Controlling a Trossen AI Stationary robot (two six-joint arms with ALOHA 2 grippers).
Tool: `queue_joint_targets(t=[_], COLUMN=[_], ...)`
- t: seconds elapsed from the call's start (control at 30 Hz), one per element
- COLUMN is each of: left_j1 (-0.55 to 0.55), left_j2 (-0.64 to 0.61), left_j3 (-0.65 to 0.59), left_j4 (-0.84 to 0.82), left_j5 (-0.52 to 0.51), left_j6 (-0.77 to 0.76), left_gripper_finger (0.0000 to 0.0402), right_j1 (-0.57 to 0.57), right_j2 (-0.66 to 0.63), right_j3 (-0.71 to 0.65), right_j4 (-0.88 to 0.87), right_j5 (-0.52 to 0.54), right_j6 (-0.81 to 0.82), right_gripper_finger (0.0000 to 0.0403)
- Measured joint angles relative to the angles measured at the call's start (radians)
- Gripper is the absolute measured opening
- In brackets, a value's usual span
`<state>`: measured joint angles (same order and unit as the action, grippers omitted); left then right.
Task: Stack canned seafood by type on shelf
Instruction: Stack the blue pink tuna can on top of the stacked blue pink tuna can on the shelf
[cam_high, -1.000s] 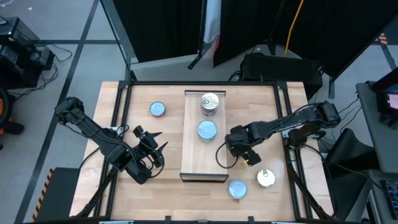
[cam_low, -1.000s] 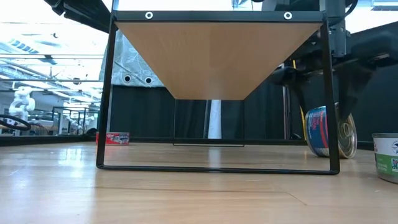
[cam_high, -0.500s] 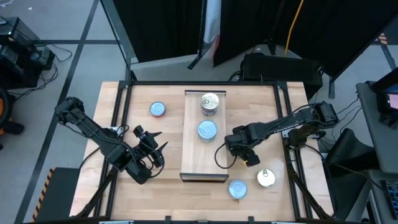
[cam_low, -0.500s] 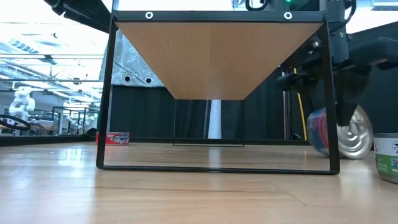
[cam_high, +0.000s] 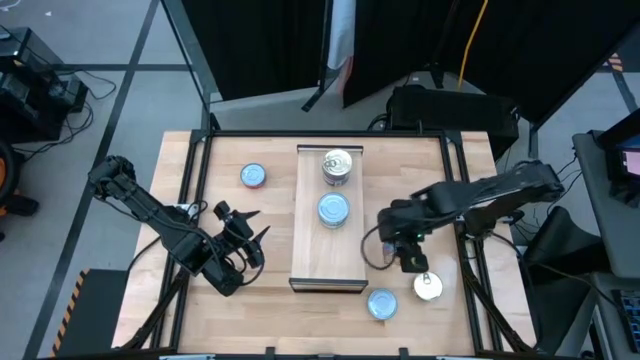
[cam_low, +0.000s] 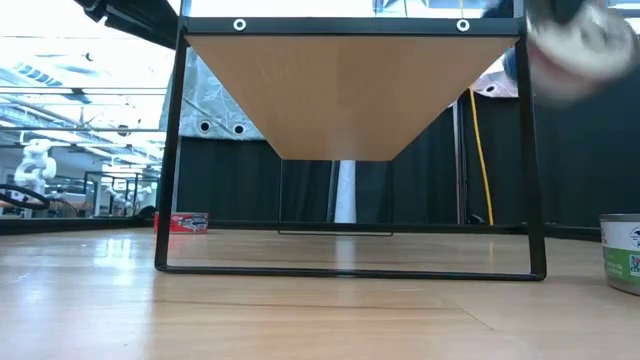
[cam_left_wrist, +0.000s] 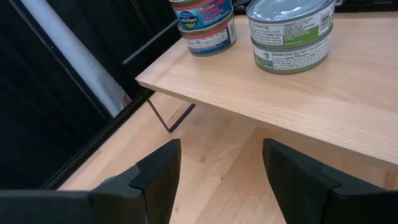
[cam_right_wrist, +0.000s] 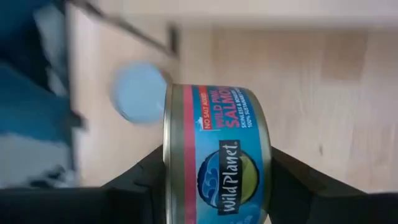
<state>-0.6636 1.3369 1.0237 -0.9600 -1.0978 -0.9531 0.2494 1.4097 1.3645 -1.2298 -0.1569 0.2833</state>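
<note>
Right tool (cam_high: 402, 250) lifted off worktop since earlier frame, clenched on salmon tin (cam_right_wrist: 216, 155) | heading: shelf (cam_high: 345, 262), 9 o'clock | left tool (cam_high: 240, 235) released, idle

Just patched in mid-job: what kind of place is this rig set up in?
Most likely a robotics lab or test workshop, not a shop. The plank table stands on a bare grey floor, black curtains hang behind it, and a yellow cable trails down there. The low view shows an open industrial hall beyond.
</note>
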Motion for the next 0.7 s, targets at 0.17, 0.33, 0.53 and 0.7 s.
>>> queue_joint_targets(t=[0.17,0.33,0.53,0.7], left_j1=[0.000,0.000,0.001,-0.001], left_j2=[0.000,0.000,-0.001,-0.001], left_j3=[0.000,0.000,0.035,0.041], left_j4=[0.000,0.001,0.002,0.008], left_j5=[-0.009,-0.059,-0.069,-0.069], left_j6=[-0.001,-0.005,-0.008,-0.008], left_gripper_finger=[0.0228,0.0228,0.0228,0.0228], right_j1=[0.001,-0.066,-0.192,-0.308], right_j2=[-0.076,-0.117,-0.129,-0.125], right_j3=[0.140,0.261,0.341,0.347], right_j4=[0.117,0.326,0.607,0.700], right_j5=[0.021,0.134,0.151,0.152], right_j6=[0.021,-0.113,-0.205,-0.132], right_gripper_finger=[0.0194,0.0186,0.0189,0.0190])
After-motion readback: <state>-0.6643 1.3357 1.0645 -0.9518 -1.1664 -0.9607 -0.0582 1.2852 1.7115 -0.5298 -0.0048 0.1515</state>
